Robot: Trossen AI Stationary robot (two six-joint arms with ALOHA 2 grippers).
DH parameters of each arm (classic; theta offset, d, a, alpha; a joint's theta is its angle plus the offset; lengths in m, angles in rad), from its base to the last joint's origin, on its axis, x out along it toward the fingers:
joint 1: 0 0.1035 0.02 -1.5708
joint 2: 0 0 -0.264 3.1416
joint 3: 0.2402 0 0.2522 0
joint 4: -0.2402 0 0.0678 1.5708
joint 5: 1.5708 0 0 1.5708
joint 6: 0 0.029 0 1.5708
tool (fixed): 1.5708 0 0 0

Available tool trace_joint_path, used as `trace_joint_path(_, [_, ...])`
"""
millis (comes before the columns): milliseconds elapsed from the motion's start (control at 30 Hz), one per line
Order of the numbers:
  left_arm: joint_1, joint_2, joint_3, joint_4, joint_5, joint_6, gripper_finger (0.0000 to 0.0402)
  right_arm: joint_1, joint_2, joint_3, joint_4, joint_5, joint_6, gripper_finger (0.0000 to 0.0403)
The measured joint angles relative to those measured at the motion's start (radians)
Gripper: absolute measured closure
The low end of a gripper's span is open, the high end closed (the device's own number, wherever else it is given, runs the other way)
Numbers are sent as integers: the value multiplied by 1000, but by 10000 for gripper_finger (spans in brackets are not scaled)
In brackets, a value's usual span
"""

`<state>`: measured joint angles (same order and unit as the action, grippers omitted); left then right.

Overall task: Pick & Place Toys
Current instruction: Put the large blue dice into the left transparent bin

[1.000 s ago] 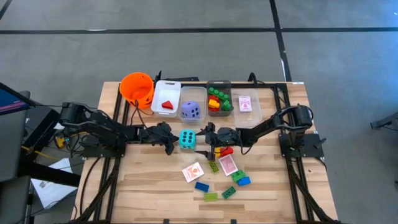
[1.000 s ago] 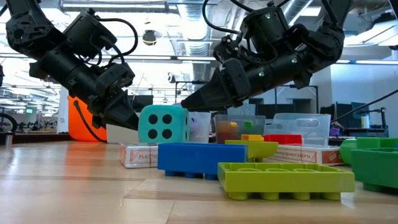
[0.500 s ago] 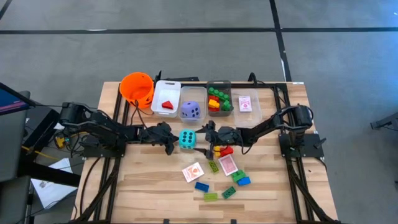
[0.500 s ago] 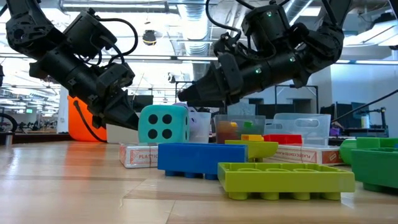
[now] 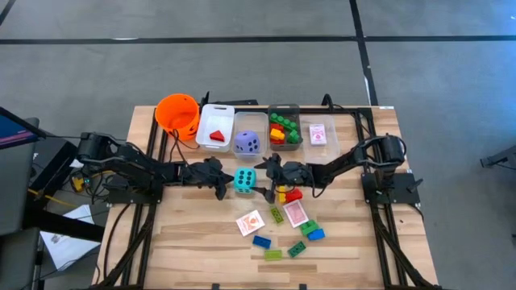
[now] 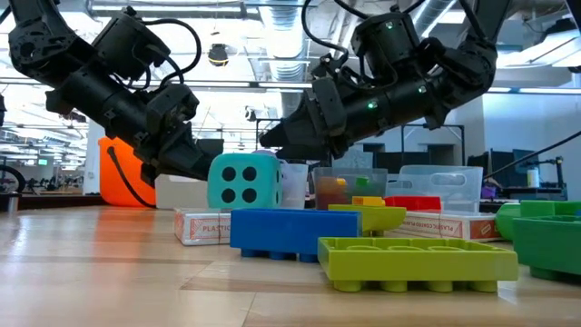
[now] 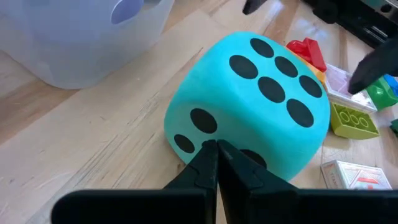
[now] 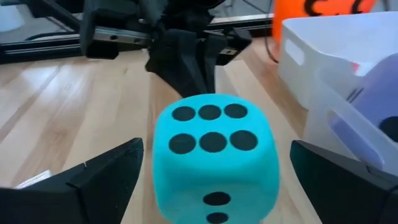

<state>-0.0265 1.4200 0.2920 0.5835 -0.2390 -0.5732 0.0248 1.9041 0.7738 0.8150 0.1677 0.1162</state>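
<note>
Right tool (image 5: 261, 174) stands spread wide beside the teal die (image 5: 244, 181), its fingers set to either side, apparently lining up a grasp. Left tool (image 5: 222, 184), fingers pinched together, tips touching the die's opposite face, seemingly bracing it. Die rests on the desk (image 5: 193, 242), below the purple die's bin (image 5: 247, 134).

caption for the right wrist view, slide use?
Open right pincer flanking the teal die, shut left pincer at its far side.

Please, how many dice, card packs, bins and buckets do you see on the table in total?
Dice: 2 (teal die, purple die)
Card packs: 3
Bins: 4
Orange bucket: 1
Total: 10
</note>
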Motion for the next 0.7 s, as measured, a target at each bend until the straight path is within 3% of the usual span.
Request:
trace_joint_path(200, [0, 0, 0, 0, 0, 0, 402, -2, 0, 0, -26, 69, 2, 3])
trace_joint_path(700, [8, 0, 0, 2, -22, 0, 402, 9, 0, 0, -29, 29, -38, 3])
